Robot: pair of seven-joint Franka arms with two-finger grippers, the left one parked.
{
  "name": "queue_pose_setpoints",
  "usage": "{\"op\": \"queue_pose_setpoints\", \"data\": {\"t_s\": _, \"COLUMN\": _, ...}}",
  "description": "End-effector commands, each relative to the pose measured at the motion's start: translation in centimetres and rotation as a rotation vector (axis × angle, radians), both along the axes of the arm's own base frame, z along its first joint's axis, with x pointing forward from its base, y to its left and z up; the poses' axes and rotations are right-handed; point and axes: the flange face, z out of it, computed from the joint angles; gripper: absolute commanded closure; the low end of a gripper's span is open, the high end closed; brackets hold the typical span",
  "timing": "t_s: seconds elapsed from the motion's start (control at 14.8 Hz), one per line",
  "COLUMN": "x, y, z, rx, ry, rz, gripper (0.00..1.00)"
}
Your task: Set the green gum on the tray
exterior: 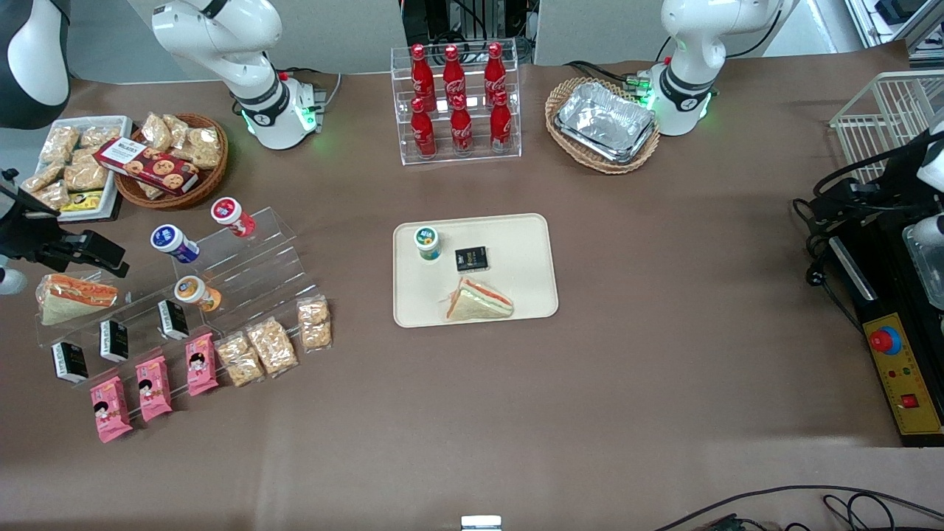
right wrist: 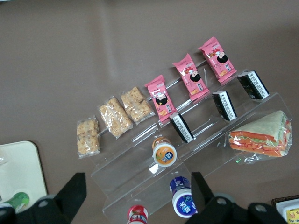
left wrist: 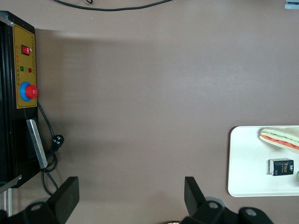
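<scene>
The green gum (exterior: pixel 427 243) stands upright on the cream tray (exterior: pixel 516 236), in the tray corner toward the working arm's end and farther from the front camera. Its green body also shows in the right wrist view (right wrist: pixel 16 200), on the tray's corner (right wrist: pixel 21 163). My right gripper (exterior: pixel 70 240) is open and empty, well away from the tray, hanging high over the clear acrylic step shelf (exterior: pixel 251 258). In the right wrist view the gripper (right wrist: pixel 135 193) spans the shelf's bottles below it.
A sandwich (exterior: pixel 479 301) and a black packet (exterior: pixel 471 259) lie on the tray. The shelf holds blue-topped (exterior: pixel 171 241), red-topped (exterior: pixel 231 213) and orange-topped (exterior: pixel 193 292) bottles. A cola rack (exterior: pixel 457 103), a foil-tray basket (exterior: pixel 603 124) and a snack basket (exterior: pixel 173 158) stand farther from the front camera.
</scene>
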Motion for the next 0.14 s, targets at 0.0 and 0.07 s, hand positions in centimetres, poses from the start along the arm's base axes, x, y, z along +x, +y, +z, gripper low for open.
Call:
{"op": "queue_pose_setpoints", "data": {"t_s": 0.0, "x": 0.52, "y": -0.36, "z": -0.10, "rx": 0.010, "ry": 0.008, "rz": 0.001, "gripper": 0.00}}
{"op": "queue_pose_setpoints", "data": {"t_s": 0.07, "x": 0.53, "y": -0.44, "z": -0.28, "rx": 0.011, "ry": 0.013, "rz": 0.000, "gripper": 0.00}}
